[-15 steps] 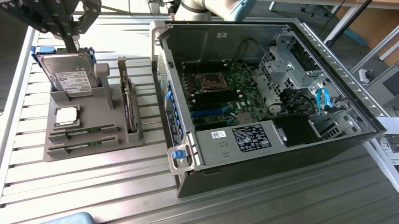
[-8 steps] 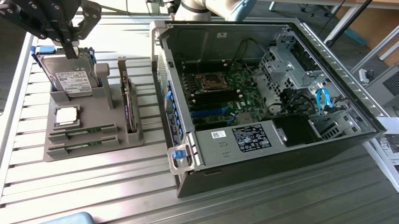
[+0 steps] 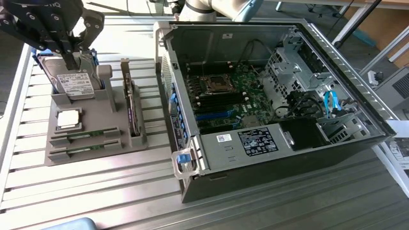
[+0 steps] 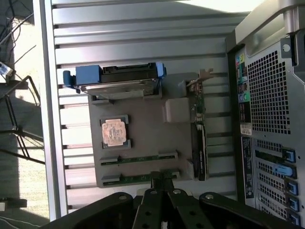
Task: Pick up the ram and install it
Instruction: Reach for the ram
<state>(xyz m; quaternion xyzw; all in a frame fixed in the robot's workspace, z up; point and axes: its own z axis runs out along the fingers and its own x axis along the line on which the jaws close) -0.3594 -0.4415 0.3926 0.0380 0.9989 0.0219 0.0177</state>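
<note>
- Gripper [image 4: 162,177]: closed, holding nothing, raised over the grey tray [image 4: 143,129].
- Ram [image 4: 133,178]: slotted on edge, long axis along the tray edge nearest the gripper; beneath the gripper, apart.

Black gripper [image 3: 69,50], visible screw heads

Reads green with small dark chips on the ram [image 3: 85,132], against the matte grey of the holder [image 3: 114,117]. Shows silver with a white label on the hard drive [image 3: 75,84], blue on the carrier [image 4: 114,75]. Runs pale silver in ribbed stripes across the table [image 3: 96,191]. Shows green on the motherboard [image 3: 240,88], black on the case [image 3: 255,182].
</note>
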